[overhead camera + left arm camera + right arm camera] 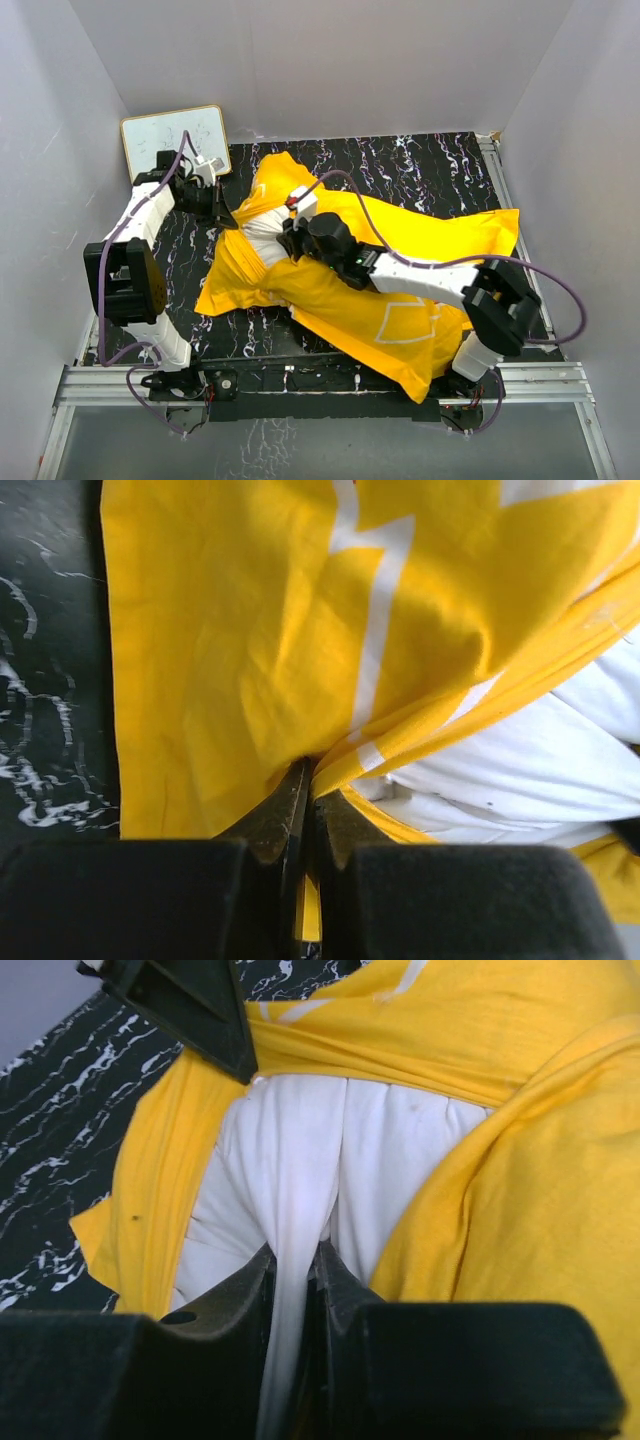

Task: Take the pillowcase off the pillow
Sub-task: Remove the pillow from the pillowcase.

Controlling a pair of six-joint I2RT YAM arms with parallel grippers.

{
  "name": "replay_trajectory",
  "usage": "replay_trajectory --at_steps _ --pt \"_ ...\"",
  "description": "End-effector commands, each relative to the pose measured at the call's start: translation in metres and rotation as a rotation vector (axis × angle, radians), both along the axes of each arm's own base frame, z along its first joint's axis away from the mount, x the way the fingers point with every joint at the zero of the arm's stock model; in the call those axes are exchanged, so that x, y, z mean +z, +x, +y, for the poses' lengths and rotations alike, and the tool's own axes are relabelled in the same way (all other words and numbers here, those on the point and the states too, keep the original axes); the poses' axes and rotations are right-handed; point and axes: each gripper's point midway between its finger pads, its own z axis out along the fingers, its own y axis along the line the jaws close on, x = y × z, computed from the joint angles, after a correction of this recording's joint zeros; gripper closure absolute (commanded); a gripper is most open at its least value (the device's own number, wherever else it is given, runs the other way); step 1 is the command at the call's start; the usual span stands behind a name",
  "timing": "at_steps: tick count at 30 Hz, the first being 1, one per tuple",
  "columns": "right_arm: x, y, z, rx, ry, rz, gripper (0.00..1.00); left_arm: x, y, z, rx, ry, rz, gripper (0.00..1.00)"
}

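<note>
Your tabletop [420, 165] is black with white marbling; the yellow pillowcase [340, 310] sprawls across it, and a white board [150, 135] sits at its far-left corner.

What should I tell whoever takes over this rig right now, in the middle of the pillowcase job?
The left gripper is shut on the edge of the pillowcase at its opening.
The right gripper is shut on a fold of the pillow that shows through that opening.
The pillow lies across the black table, almost all of it inside the case; only a white patch is exposed at the left end.
Done: both grips are set.
Left to do: pull case and pillow apart until the pillow is fully out.
</note>
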Motion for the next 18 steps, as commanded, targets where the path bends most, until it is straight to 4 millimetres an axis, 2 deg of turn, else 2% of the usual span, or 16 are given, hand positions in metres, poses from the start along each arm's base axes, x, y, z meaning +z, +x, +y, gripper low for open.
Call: replay_trajectory --at_steps 1,2,4,8,11,14,18 --pt "-0.012 -0.016 -0.076 -0.156 -0.038 0.116 0.92 -0.019 0.057 0.130 0.240 0.527 -0.209 1.00" --pt "0.003 -0.014 -0.075 -0.150 0.015 0.097 0.92 -0.022 0.057 0.134 0.246 0.549 -0.211 1.00" --pt "0.016 -0.013 -0.072 -0.129 0.058 0.084 0.92 -0.027 0.057 0.137 0.235 0.572 -0.215 1.00" --pt "0.010 -0.012 -0.067 -0.113 0.015 0.111 0.92 -0.041 0.048 0.126 0.181 0.590 -0.176 1.00" --pt "0.019 -0.018 -0.060 -0.065 0.067 0.097 0.92 -0.054 0.043 0.116 0.156 0.600 -0.148 0.98" --pt "0.039 -0.025 -0.050 0.000 0.136 0.067 0.92 -0.072 0.036 0.092 0.116 0.547 -0.062 0.90" --pt "0.062 -0.033 -0.033 0.094 0.173 0.048 0.92 -0.093 0.027 0.052 0.042 0.482 0.034 0.63"
